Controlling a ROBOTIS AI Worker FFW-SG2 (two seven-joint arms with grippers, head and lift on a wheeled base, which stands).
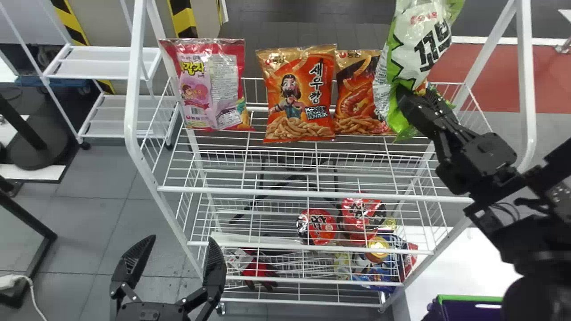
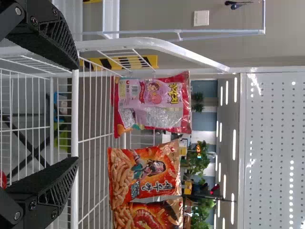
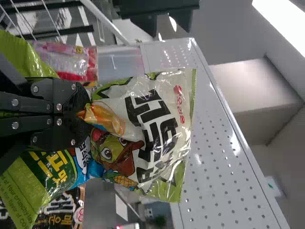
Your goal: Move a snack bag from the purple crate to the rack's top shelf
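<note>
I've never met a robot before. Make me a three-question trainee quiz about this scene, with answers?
1. True or false: the left gripper is open.
2. Which holds the green-and-white snack bag: (A) the left gripper or (B) the right gripper?
3. Fill the blank: in the head view, the pink bag stands toward the ____ end of the rack.

Key: 1 true; 2 B; 3 left.

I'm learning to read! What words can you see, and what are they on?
"새우깡": orange bag
"농심": orange bag, dark bag
"your crunchy": green bag
Too creased to read surely: green bag's big letters.
Too small or blurred: most print on the pink bag and cups.
</note>
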